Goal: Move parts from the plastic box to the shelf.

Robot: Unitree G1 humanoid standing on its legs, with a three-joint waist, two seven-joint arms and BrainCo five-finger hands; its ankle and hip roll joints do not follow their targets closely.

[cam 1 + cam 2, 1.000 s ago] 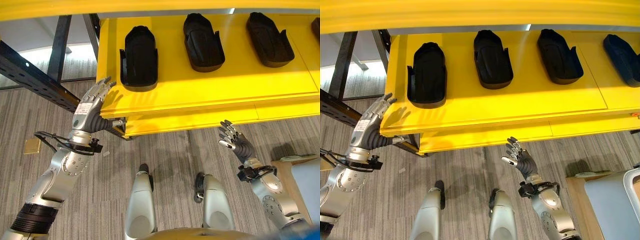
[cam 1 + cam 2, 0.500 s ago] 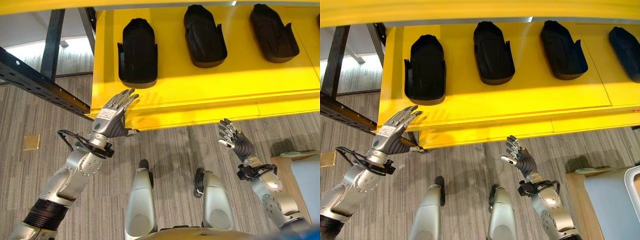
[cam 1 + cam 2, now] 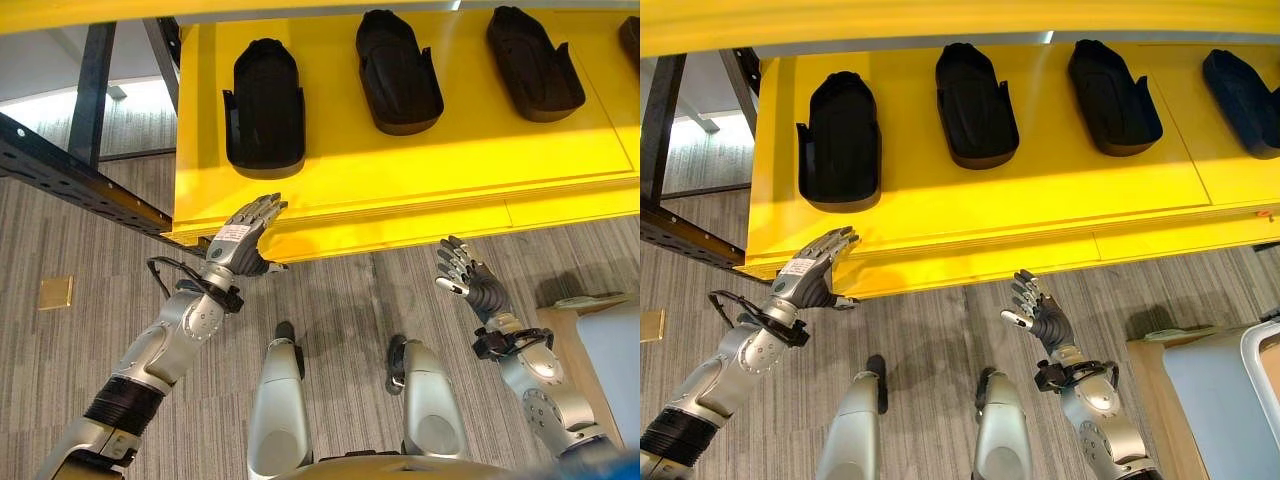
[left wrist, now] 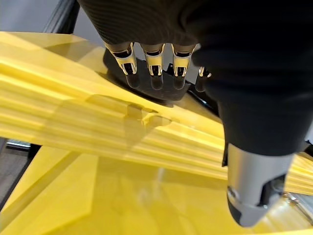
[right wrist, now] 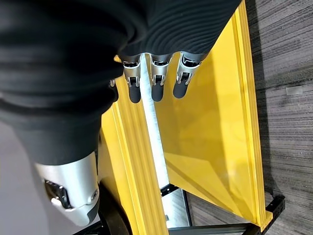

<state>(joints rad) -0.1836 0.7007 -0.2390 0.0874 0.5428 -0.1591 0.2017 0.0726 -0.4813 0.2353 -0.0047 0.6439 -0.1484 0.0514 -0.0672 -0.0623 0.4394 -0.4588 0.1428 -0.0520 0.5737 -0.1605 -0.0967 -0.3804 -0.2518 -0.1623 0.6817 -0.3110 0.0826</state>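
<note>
Shelf (image 3: 420, 165): glossy yellow, flat.
Parts (image 3: 265, 105): matte black moulded shells, in a row.
Left hand (image 3: 243, 238): fingers straight, empty.
Right hand (image 3: 470, 283): fingers relaxed, empty.

black parts (image 3: 265, 105) in row, yellow shelf (image 3: 430, 165)

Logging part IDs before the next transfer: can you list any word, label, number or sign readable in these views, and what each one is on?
Nothing readable.
White label on the back of the left hand: print too small to read.
Black moulded plastic parts on the yellow shelf: no visible markings.
Right hand, open and empty: no label seen.
</note>
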